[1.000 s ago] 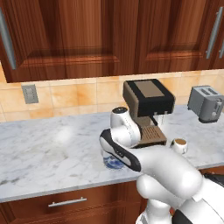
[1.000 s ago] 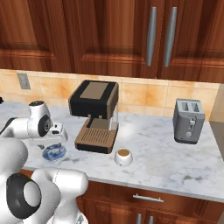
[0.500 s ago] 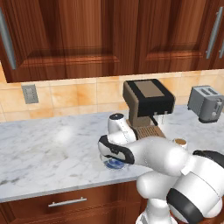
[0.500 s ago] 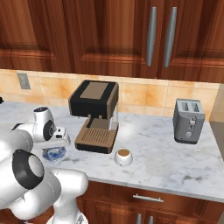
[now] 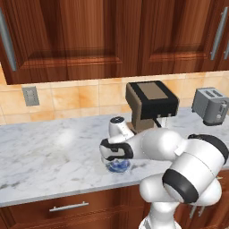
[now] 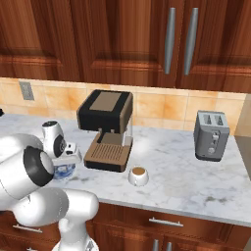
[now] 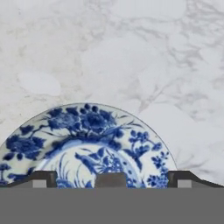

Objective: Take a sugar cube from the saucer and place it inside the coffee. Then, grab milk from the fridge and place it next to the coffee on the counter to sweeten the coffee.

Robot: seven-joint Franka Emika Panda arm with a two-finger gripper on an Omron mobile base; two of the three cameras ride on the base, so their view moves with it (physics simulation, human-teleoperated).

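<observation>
The saucer (image 7: pixel 87 144) lay on the counter (image 5: pixel 44 156), at nine o'clock of the coffee (image 6: pixel 138 175), directly beneath the gripper (image 7: pixel 111 179), whose fingers stood wide open. A clean pick likely required centring on the small block between the tips, presumably the sugar cube (image 7: pixel 110 179), before closing.

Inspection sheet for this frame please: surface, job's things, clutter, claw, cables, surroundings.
Surface: white-grey marble counter, no spills seen.
Job's things: blue-patterned saucer near the front edge, under the claw; coffee in front of the coffee machine. A small block sits at the bottom edge of the hand view, maybe the sugar cube.
Clutter: toaster.
Claw: claw open, just above the saucer, holding nothing.
Cables: nothing seen.
Surroundings: wooden cabinets, wall outlet.
</observation>
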